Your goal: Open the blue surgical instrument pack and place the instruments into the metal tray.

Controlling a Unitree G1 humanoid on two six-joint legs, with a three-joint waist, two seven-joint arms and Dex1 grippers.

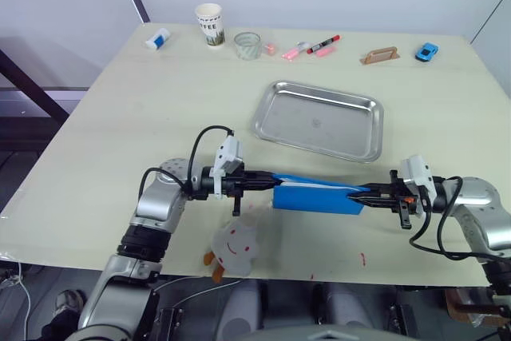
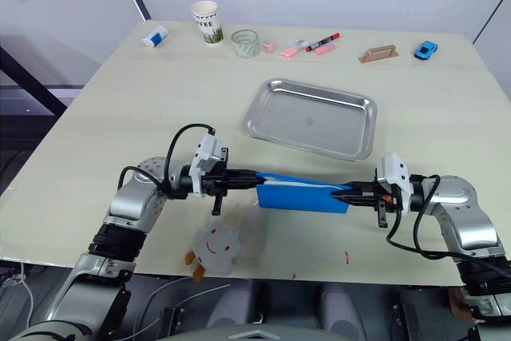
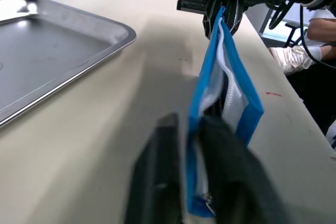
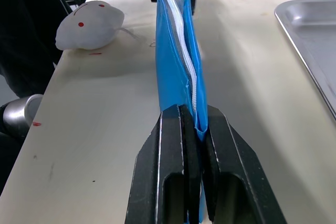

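The blue surgical instrument pack [image 1: 315,196] is held on edge just above the table's near side, between both arms. My left gripper [image 1: 267,180] is shut on its left end and my right gripper [image 1: 357,194] is shut on its right end. In the right wrist view the pack [image 4: 177,66] gapes slightly along its top, showing white lining and a zipper. The instruments are hidden inside. The metal tray [image 1: 318,120] lies empty just beyond the pack.
A white smiley-face plush [image 1: 235,247] lies at the near edge by my left arm. Along the far edge stand a paper cup [image 1: 210,25], a glass [image 1: 247,45], pink and red markers [image 1: 313,48], a wooden block [image 1: 379,55] and a blue toy car [image 1: 427,52].
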